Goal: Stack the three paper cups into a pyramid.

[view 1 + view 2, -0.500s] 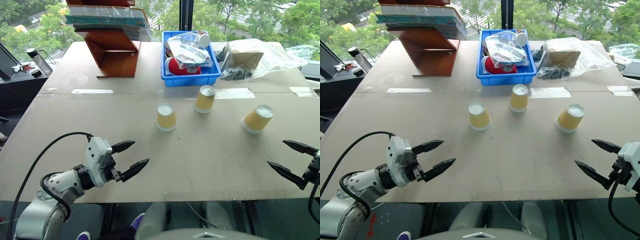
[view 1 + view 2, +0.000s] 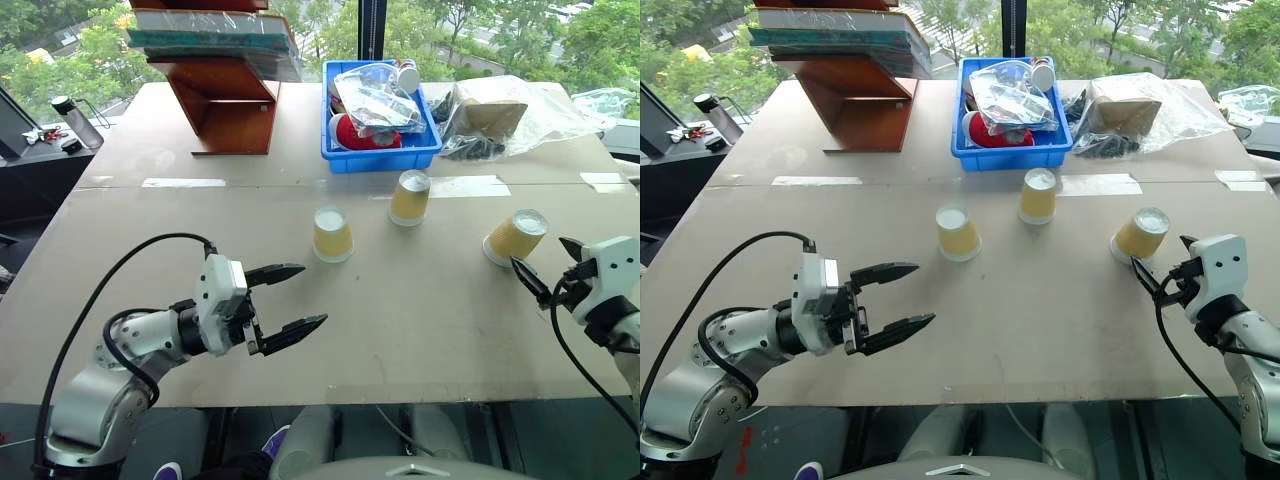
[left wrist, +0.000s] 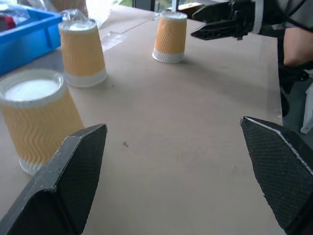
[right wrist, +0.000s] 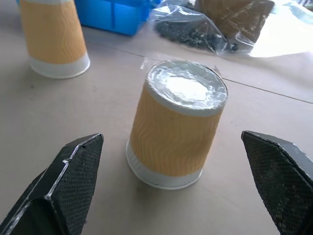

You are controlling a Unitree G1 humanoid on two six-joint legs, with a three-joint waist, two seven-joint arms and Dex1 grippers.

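Brown cardboard sheeting covers the table [image 2: 400, 330] you are working on, with a taped seam running across behind the cups and trees showing through the window beyond. All three paper cups stand upside down and well apart: the left cup [image 2: 332, 234] nearest your left gripper [image 2: 288, 298], the middle cup [image 2: 409, 197] just in front of the blue bin [image 2: 345, 150], and the right cup [image 2: 515, 237] close ahead of your right gripper [image 2: 1160, 262]. Both claws are spread wide and hold nothing.

Your likeliest trouble, I judge, is crushing or tipping. These cups are light, with rippled mustard-yellow walls that taper toward the upturned white base, so a hard squeeze could dent them and a glancing finger could knock one over. On the smooth cardboard a nudged cup may simply slide away instead of seating between the fingers. The right cup's upturned base looks glossy, as if under film, so a cup set on it might skid. The crinkled clear plastic bags [image 2: 520, 115] sit behind the right cup; reach too far and you could snag them.
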